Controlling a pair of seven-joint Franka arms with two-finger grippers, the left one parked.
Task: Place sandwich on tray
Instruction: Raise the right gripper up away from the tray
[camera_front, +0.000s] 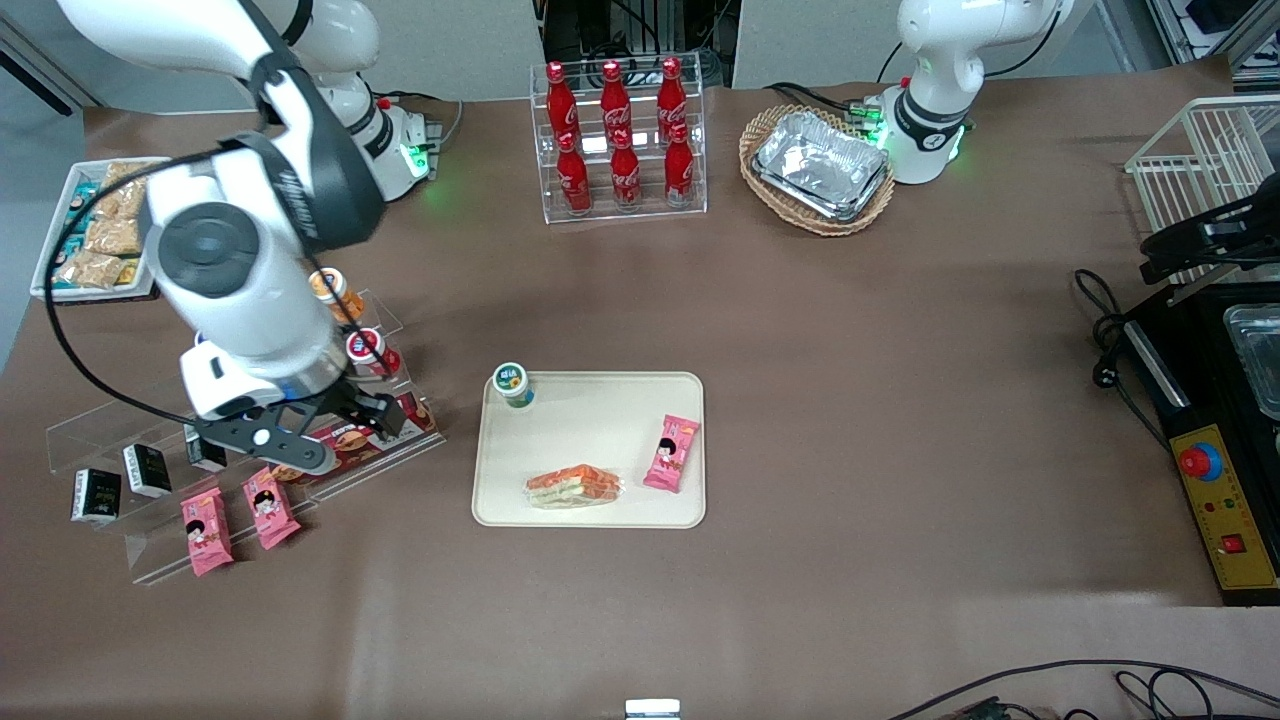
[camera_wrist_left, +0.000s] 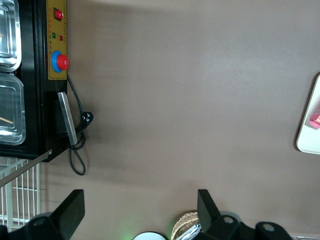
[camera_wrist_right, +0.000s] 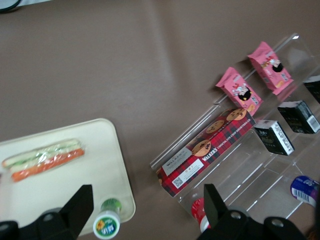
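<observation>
The sandwich (camera_front: 572, 487), a clear-wrapped wedge with orange and green filling, lies flat on the cream-beige tray (camera_front: 600, 415), near the tray's edge closest to the front camera. It also shows in the right wrist view (camera_wrist_right: 42, 160) on the tray (camera_wrist_right: 75, 190). My right gripper (camera_front: 320, 435) is open and empty, hovering above the clear acrylic snack rack (camera_front: 250, 470) toward the working arm's end of the table, well apart from the tray. In the right wrist view the gripper (camera_wrist_right: 147, 212) has its fingers spread wide with nothing between them.
On the tray also stand a small green-lidded cup (camera_front: 513, 384) and a pink snack packet (camera_front: 671, 453). The rack holds pink packets (camera_front: 207, 531), black boxes (camera_front: 96, 496) and a red tartan biscuit box (camera_wrist_right: 207, 147). Cola bottle rack (camera_front: 620, 140) and basket of foil trays (camera_front: 820, 168) stand farther back.
</observation>
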